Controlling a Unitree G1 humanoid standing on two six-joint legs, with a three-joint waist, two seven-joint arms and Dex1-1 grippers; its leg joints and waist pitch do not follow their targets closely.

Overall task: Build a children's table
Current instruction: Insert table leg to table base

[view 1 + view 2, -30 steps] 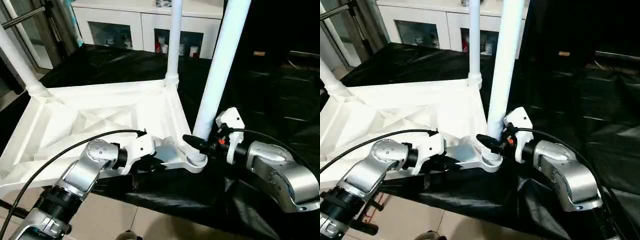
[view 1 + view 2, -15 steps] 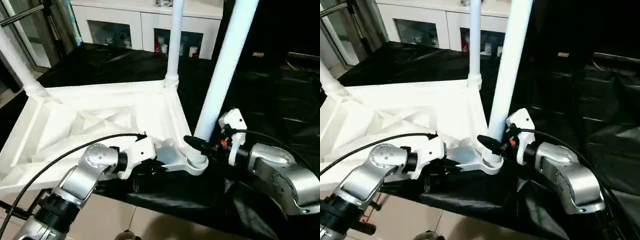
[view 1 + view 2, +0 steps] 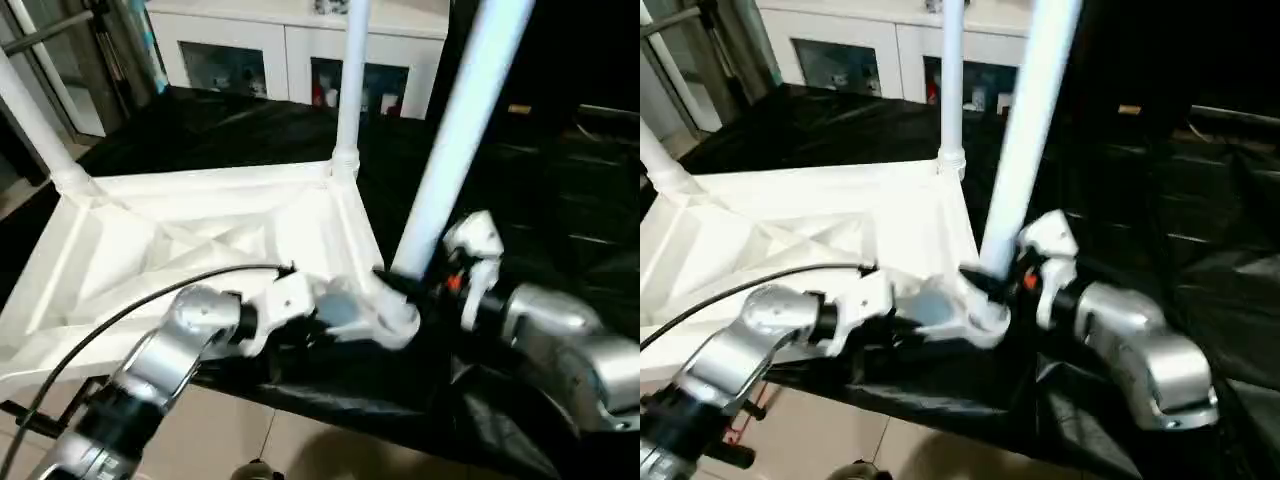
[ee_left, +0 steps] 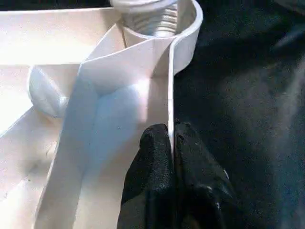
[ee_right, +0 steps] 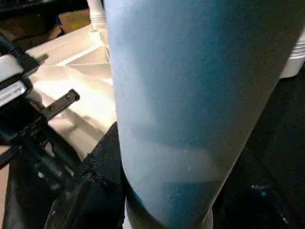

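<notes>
3 white tube legs stand up from the children's table top (image 3: pixel 200 240), which lies underside-up on a bench (image 3: pixel 560 200) draped in black sheeting, its ribbed X-braced face showing. The far leg (image 3: pixel 350 80) rises from the far corner socket, another leg (image 3: pixel 35 125) from the left corner, and the near leg (image 3: pixel 455 140) leans slightly rightward out of the near right socket (image 3: pixel 395 322). The left gripper (image 4: pixel 171 143) is closed tight on the thin upright rim wall of the top just beside that socket, 1 black finger (image 4: pixel 150 167) on each side of the wall. The right gripper (image 3: pixel 405 285) sits about half open around the base of the near leg, gripping it just above the socket. A white glass-door cabinet (image 3: pixel 290 55) stands behind the bench.
</notes>
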